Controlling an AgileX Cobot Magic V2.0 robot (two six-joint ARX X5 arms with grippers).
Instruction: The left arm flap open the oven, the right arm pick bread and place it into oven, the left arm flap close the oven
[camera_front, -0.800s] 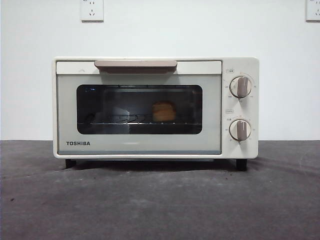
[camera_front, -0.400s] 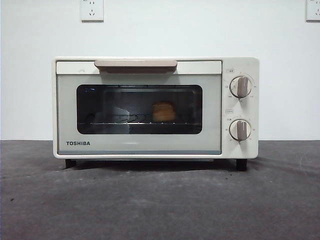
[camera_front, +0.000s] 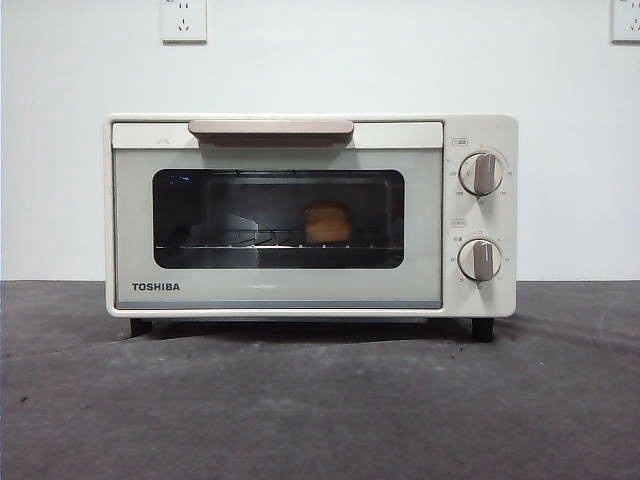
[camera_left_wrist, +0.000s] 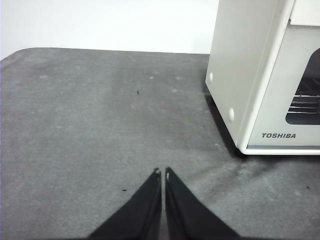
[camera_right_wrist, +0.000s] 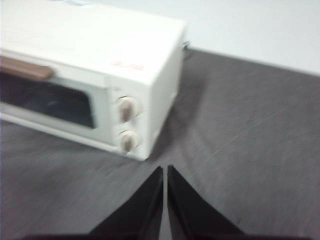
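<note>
The cream-white TOSHIBA oven (camera_front: 310, 215) stands on the dark table with its door shut and its taupe handle (camera_front: 271, 129) at the top. The small golden-tan bread (camera_front: 327, 223) sits on the wire rack behind the dark glass window. My left gripper (camera_left_wrist: 163, 172) is shut and empty, low over the table off the oven's left side (camera_left_wrist: 245, 75). My right gripper (camera_right_wrist: 165, 169) is shut and empty, off the oven's knob side (camera_right_wrist: 125, 75). Neither arm shows in the front view.
Two round knobs (camera_front: 481, 174) are on the oven's right panel. A white wall with two sockets (camera_front: 184, 20) stands behind. The dark grey table cloth (camera_front: 320, 400) runs in front of the oven and to both sides.
</note>
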